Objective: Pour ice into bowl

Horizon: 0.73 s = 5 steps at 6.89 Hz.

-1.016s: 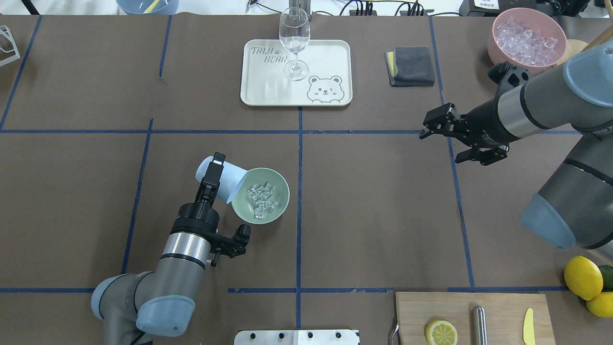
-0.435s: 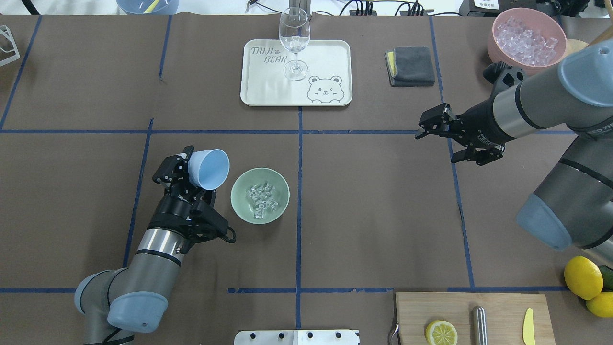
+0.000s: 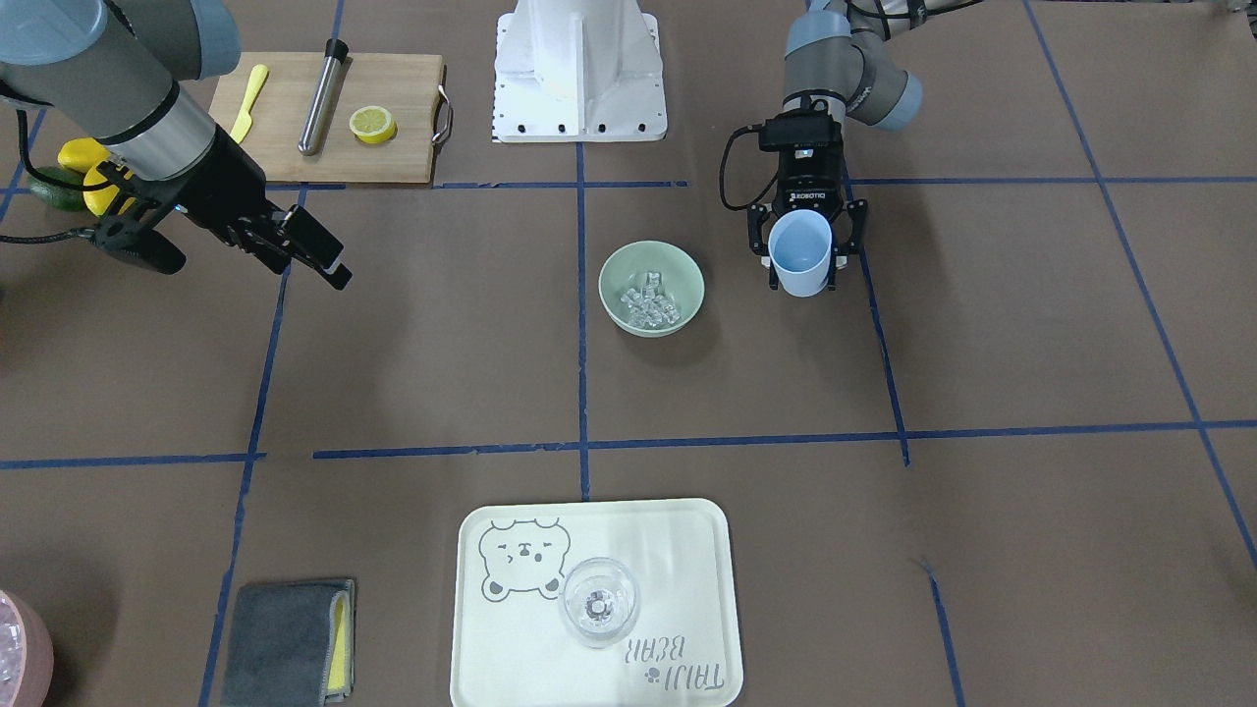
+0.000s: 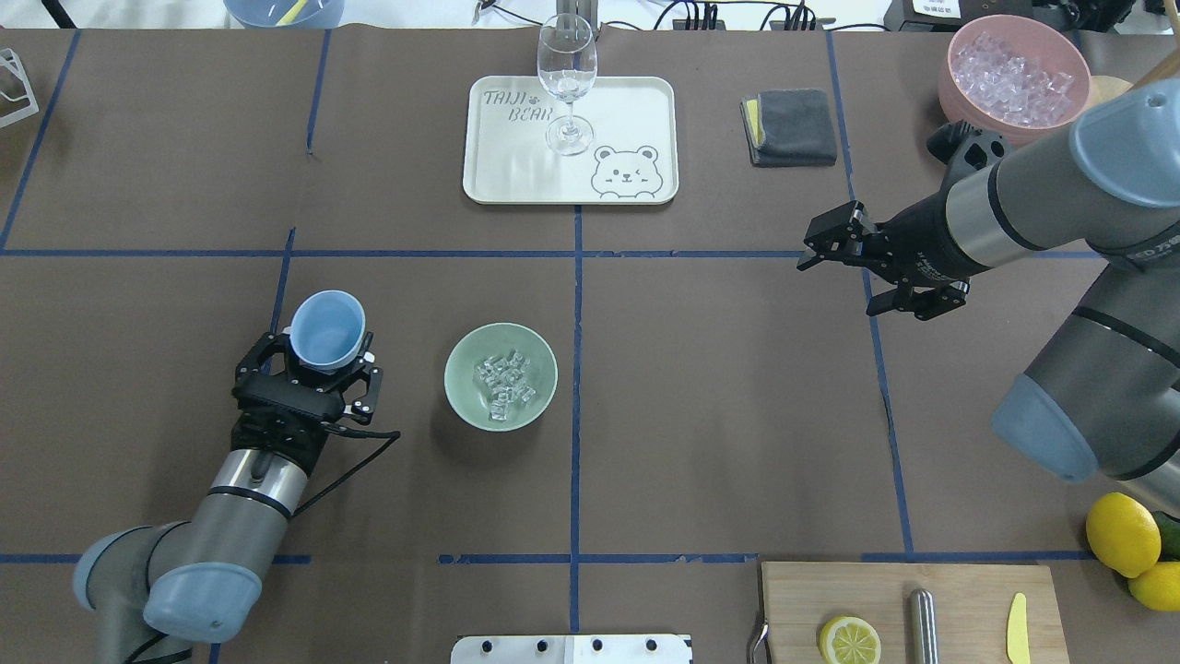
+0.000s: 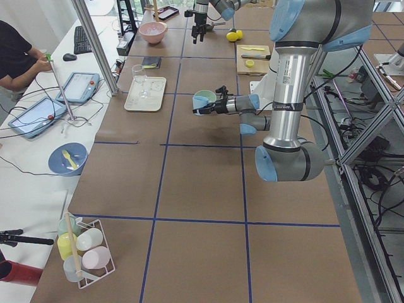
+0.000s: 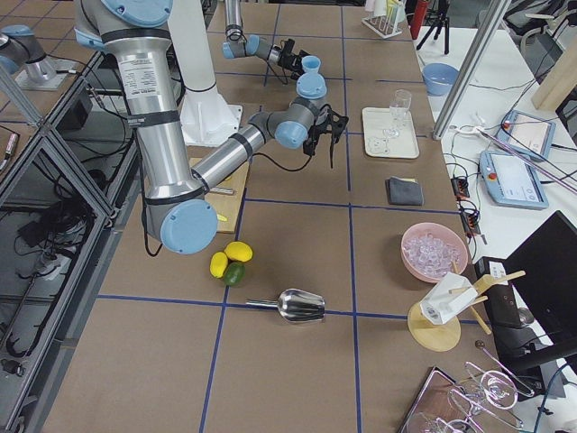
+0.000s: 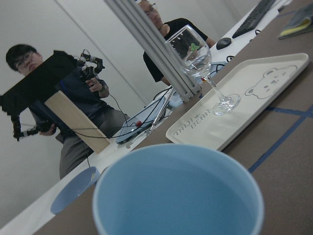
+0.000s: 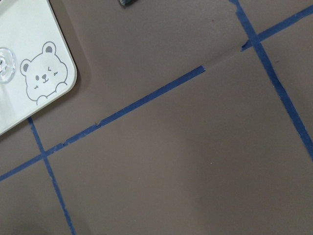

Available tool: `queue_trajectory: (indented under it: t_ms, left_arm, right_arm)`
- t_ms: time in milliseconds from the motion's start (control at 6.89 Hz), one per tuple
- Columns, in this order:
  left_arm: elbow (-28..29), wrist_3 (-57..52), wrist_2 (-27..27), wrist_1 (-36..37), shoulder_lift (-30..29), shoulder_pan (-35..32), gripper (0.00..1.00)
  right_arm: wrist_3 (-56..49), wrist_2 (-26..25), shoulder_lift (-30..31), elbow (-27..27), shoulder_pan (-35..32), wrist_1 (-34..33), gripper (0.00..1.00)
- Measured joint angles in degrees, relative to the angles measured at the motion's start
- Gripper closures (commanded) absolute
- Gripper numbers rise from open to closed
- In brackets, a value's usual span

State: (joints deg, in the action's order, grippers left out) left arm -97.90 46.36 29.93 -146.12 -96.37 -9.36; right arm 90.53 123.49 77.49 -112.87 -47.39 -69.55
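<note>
The pale mint-green bowl (image 4: 501, 406) (image 3: 651, 265) stands on the table with a handful of clear ice cubes (image 4: 503, 379) (image 3: 649, 298) inside it. My left gripper (image 4: 318, 358) (image 3: 802, 253) is shut on a light blue cup (image 4: 327, 327) (image 3: 800, 257), held upright to the left of the bowl and apart from it. The cup looks empty in the left wrist view (image 7: 178, 196). My right gripper (image 4: 827, 244) (image 3: 319, 257) is open and empty above the table far to the right.
A pink bowl of ice (image 4: 1019, 69) stands at the back right. A grey cloth (image 4: 790, 126) and a cream tray (image 4: 627, 111) with a wine glass (image 4: 566, 78) are at the back. A cutting board (image 4: 908, 613) and lemons (image 4: 1123, 535) are at the front right.
The left gripper turned the cup from tipped over the bowl back to upright and carried it left, away from the bowl. The right gripper shifted slightly.
</note>
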Motion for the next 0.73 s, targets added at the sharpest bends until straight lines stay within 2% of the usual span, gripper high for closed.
queue_trajectory:
  t_ms: [290, 726]
  left_arm:
    - [-0.30, 19.67, 1.06, -0.29, 8.09, 0.03, 1.00]
    - [1.21, 26.99, 1.14, -1.18, 17.45, 0.03, 1.00]
  right_arm:
    - [0.00, -0.98, -0.08, 0.02, 0.67, -0.03, 0.00]
    - [0.00, -3.58, -0.54, 0.02, 2.07, -0.12, 0.00]
